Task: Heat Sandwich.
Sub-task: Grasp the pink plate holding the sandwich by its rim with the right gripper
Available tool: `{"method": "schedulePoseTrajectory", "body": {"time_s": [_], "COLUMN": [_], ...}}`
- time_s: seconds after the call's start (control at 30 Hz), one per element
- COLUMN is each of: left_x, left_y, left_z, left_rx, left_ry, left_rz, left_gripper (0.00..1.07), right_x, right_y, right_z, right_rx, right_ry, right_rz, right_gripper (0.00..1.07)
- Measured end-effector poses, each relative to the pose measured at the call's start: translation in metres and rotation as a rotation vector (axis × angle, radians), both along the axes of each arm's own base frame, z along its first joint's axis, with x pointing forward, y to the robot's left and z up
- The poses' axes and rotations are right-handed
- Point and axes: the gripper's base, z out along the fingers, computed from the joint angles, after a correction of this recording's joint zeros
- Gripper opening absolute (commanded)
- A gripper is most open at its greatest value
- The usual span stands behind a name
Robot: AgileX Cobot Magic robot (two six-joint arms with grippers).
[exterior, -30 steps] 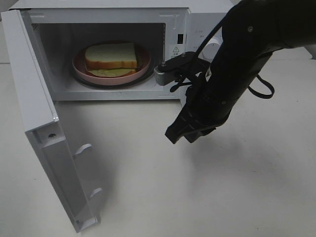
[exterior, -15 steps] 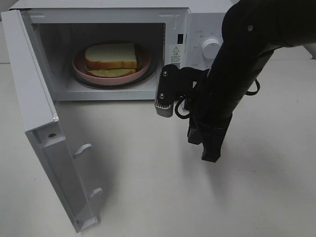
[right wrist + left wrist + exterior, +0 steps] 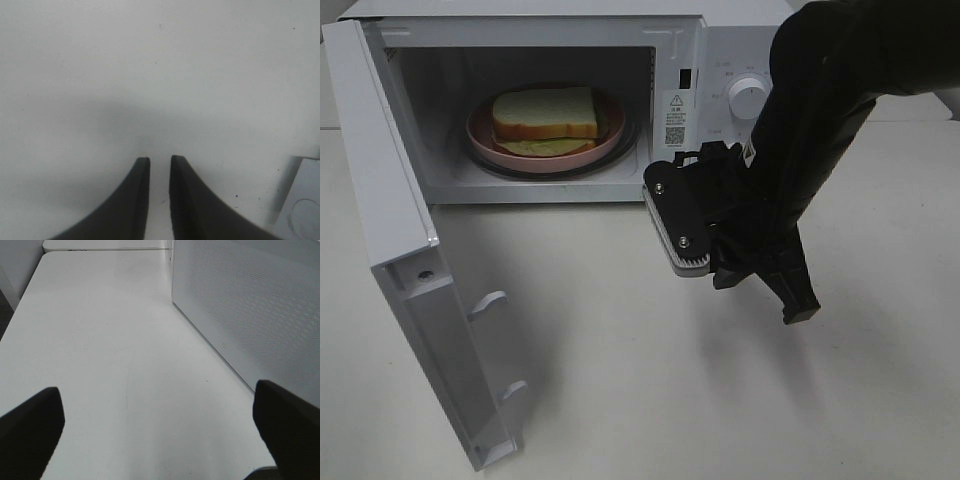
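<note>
— Two grippers, both empty. Our left gripper (image 3: pixel 156 390) stands spread wide over the white table (image 3: pixel 100 330). Our right gripper (image 3: pixel 159 161) has its jaws all but closed, with a thin slit between them.

— And the sandwich (image 3: pixel 545 115)?

— Well apart from those jaws, on the pink plate (image 3: pixel 480 138) inside the open microwave (image 3: pixel 720 40). We see a sticker (image 3: pixel 675 118) there, probably a warning. Its print is unreadable.

sandwich (image 3: pixel 545 113) on plate (image 3: pixel 483 142) inside microwave (image 3: pixel 725 45), right pincer (image 3: pixel 800 312) in front
</note>
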Motion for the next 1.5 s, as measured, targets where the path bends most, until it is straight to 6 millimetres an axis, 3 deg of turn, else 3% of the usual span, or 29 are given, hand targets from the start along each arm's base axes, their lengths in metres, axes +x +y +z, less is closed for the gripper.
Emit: {"method": "schedulePoseTrajectory", "body": {"time_s": [0.07,0.17,0.23,0.3,0.43,0.83,1.5], "left_x": [0.000,0.000,0.000,0.000,0.000,0.000,0.000], "left_y": [0.000,0.000,0.000,0.000,0.000,0.000,0.000], "left_z": [0.000,0.000,0.000,0.000,0.000,0.000,0.000], "left_rx": [0.000,0.000,0.000,0.000,0.000,0.000,0.000], "left_ry": [0.000,0.000,0.000,0.000,0.000,0.000,0.000], "left_rz": [0.000,0.000,0.000,0.000,0.000,0.000,0.000], "left_gripper": [0.98,0.98,0.98,0.98,0.98,0.98,0.98], "right_x": [0.000,0.002,0.003,0.003,0.003,0.012,0.037], "right_y": [0.000,0.001,0.002,0.002,0.002,0.010,0.026], "right_z": [0.000,0.001,0.001,0.001,0.001,0.016,0.040], "right_rx": [0.003,0.015,0.018,0.019,0.028,0.049,0.216], "right_ry": [-0.004,-0.026,-0.029,-0.028,-0.029,-0.090,-0.349], "right_rz": [0.000,0.001,0.000,-0.007,-0.037,-0.047,-0.033], "right_gripper": [0.32,0.56,0.61,0.76,0.87,0.85,0.82]}}
